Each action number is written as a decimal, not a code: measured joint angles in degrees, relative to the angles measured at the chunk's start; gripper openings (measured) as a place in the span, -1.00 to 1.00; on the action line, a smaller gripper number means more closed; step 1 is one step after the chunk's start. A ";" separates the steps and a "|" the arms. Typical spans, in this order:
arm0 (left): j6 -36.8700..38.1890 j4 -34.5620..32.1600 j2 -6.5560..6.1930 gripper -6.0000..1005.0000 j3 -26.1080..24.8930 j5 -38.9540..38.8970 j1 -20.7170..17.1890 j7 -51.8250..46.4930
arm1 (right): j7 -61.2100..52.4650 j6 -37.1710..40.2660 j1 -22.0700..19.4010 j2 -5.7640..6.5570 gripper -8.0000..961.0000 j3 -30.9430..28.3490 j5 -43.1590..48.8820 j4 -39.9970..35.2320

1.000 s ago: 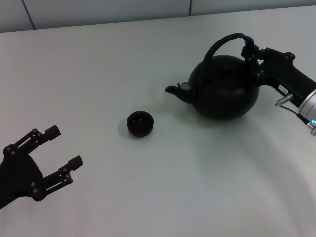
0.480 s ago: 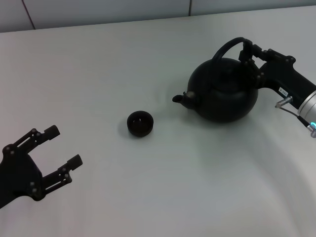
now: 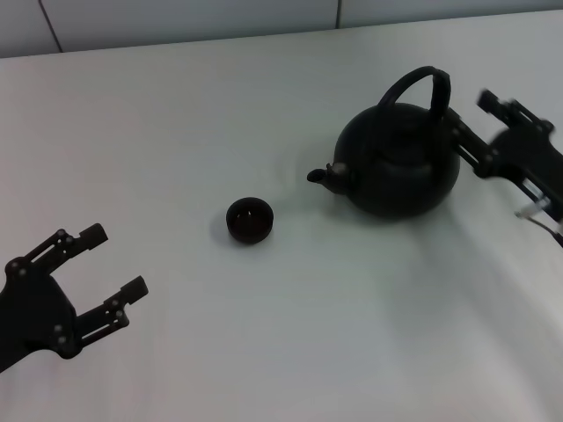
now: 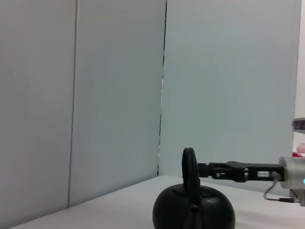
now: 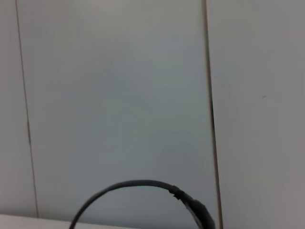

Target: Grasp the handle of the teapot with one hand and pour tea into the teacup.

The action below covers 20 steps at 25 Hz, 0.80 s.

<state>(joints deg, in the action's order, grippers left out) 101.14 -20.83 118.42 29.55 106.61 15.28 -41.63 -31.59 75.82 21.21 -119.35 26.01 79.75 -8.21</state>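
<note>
The matte-black teapot [image 3: 400, 167] stands on the white table at the right, its spout pointing left toward the teacup [image 3: 250, 220]. The arched handle [image 3: 418, 83] stands upright over the lid. My right gripper [image 3: 468, 107] is open just to the right of the handle, not touching it. My left gripper [image 3: 116, 259] is open and empty at the near left, well away from the cup. The left wrist view shows the teapot [image 4: 193, 214], its handle [image 4: 189, 164] and my right arm [image 4: 257, 172] beside it. The right wrist view shows only the handle's arc [image 5: 138, 183].
The white table [image 3: 264, 334] ends at a grey panelled wall [image 3: 176, 18] at the back. Nothing else stands on it besides the teapot and cup.
My right gripper has let go of the handle, opened and drawn back to the right. The handle has stayed upright. The left arm has not moved.
</note>
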 joint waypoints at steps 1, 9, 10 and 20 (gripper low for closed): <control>-0.03 0.01 0.01 0.62 0.13 0.00 0.01 0.06 | 0.15 1.14 -1.01 0.00 0.18 -0.11 0.00 0.00; -1.00 0.79 0.05 0.62 0.29 0.00 0.43 0.17 | 0.43 5.66 -6.56 0.19 0.28 -2.70 -0.31 0.84; -1.00 0.79 0.05 0.62 0.29 0.00 0.43 0.17 | 0.43 5.66 -6.56 0.19 0.28 -2.70 -0.31 0.84; -2.65 -3.09 -0.61 0.62 0.59 3.55 4.38 -4.06 | -19.23 17.32 -6.35 1.25 0.28 4.62 22.16 -18.99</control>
<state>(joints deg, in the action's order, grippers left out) 98.48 -23.91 117.81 30.14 110.16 19.66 -45.69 -50.81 93.14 14.86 -118.10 30.64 101.91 -27.20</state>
